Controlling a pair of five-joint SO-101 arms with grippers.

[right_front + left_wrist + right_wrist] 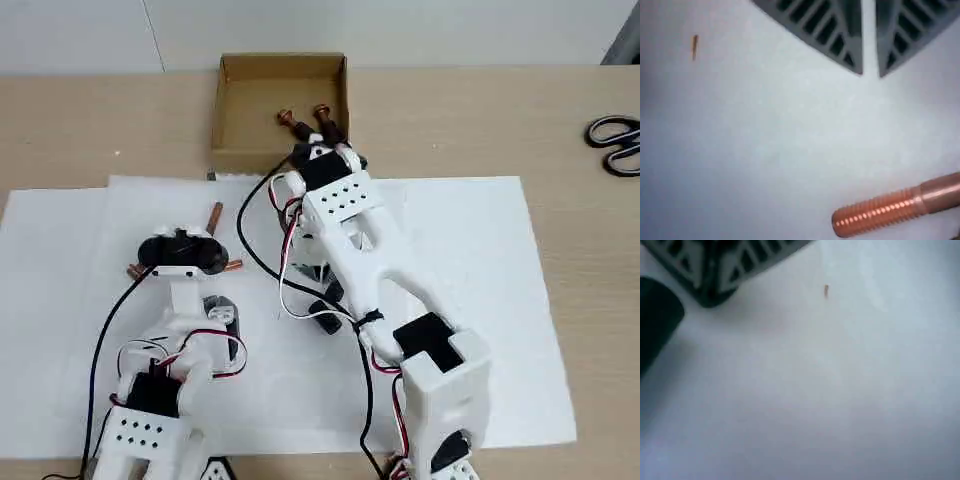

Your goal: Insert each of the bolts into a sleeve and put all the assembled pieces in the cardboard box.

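Note:
The cardboard box (236, 98) stands at the back of the table with two bolts in sleeves (308, 123) inside, near its front right corner. My right gripper (325, 160) sits just in front of that corner; its fingers (715, 267) look shut with nothing between them. A black sleeve (655, 325) lies next to them on the white paper. My left gripper (182, 250) hangs low over the paper at the left, its fingers (840, 35) a narrow slit apart and empty. A bare copper bolt (890, 210) lies close by. More copper bolts (215, 216) lie around that gripper.
White paper (480, 300) covers the work area. Scissors (615, 143) lie at the far right edge of the table. Black sleeves (325, 308) lie under the right arm. Cables run from both arms across the paper.

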